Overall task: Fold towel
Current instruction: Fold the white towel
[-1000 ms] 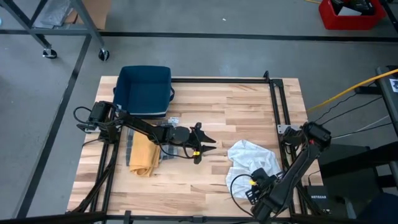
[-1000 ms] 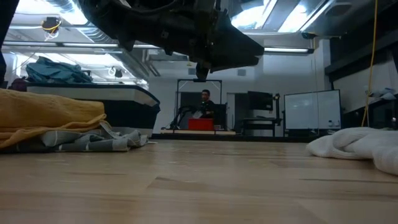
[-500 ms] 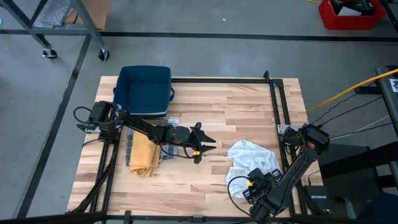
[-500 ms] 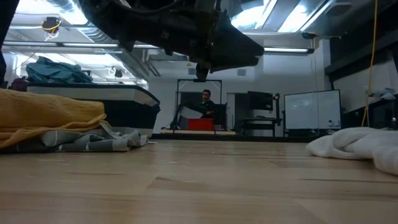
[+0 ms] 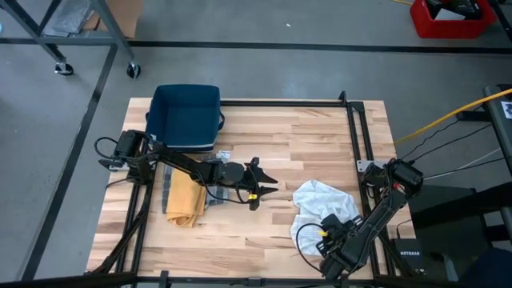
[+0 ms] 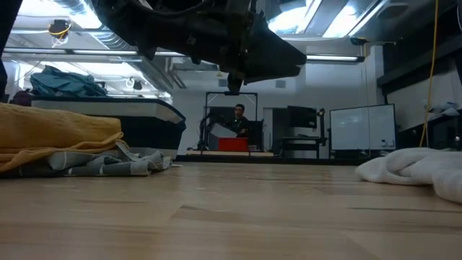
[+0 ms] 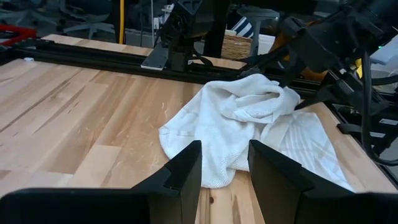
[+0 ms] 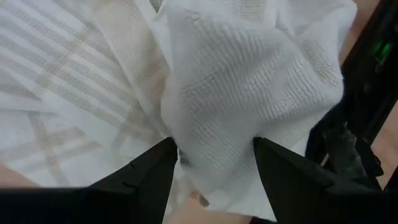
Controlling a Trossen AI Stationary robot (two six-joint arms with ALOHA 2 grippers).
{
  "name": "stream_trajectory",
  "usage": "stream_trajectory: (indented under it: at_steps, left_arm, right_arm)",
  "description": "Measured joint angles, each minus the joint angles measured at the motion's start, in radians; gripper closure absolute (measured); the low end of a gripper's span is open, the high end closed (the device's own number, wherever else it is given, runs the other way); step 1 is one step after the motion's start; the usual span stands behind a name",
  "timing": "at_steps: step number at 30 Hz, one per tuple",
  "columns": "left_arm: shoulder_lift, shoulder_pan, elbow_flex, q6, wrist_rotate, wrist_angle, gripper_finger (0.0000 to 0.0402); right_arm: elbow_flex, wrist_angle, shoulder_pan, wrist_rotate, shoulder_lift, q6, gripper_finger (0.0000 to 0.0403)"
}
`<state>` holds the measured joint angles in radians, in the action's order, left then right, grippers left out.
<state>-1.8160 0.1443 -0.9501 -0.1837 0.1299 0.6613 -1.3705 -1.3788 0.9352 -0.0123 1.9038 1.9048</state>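
We found the light wooden slatted table [image 5: 304, 136] carrying a dark blue fabric bin [image 5: 186, 116] at its far left. The crumpled white towel [image 5: 324, 204] lay right of centre, between the right gripper's [image 8: 211, 152] spread fingers; the left gripper [image 5: 268, 186], empty and parted, hovered beside it. A folded mustard-yellow cloth [image 5: 186, 198] lay left.

The floor [image 5: 280, 72] around the table was smooth grey concrete crossed by a dark line. A red plastic bin [image 5: 448, 18] sat at the room's far right. Beyond the table, bright ceiling light panels [image 6: 346, 18] glowed, a white board [image 6: 362, 130] stood, and a person [image 6: 239, 121] sat behind a red box [image 6: 233, 144].
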Motion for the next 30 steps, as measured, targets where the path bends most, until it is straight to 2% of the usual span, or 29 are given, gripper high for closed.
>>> stream_trajectory:
  at_steps: [6, 9, 13, 20, 26, 30]
  left_arm:
    - [0.0, -0.001, 0.0, 0.0, 0.0, 0.0, 0.028]
    - [0.0, -0.001, 0.0, 0.0, 0.0, 0.0, 0.028]
    - [0.0, -0.001, 0.0, 0.0, 0.0, 0.0, 0.028]
    - [0.0, -0.001, 0.0, 0.001, 0.0, 0.0, 0.028]
    - [0.0, -0.001, 0.0, 0.001, 0.0, 0.006, 0.028]
    - [0.0, -0.001, 0.0, 0.037, 0.0, 0.042, 0.0284]
  right_arm:
    - [0.0, -0.019, 0.0, 0.001, 0.0, 0.0, 0.018]
    - [0.0, -0.027, 0.0, 0.001, 0.0, 0.0, 0.0199]
    - [0.0, -0.027, 0.0, 0.001, 0.0, 0.0, 0.0253]
    - [0.0, -0.013, 0.0, 0.054, 0.0, 0.0, 0.0386]
    - [-0.029, -0.023, -0.008, 0.13, 0.0, 0.054, 0.0373]
    - [-0.086, -0.075, -0.017, 0.214, -0.001, 0.055, 0.0393]
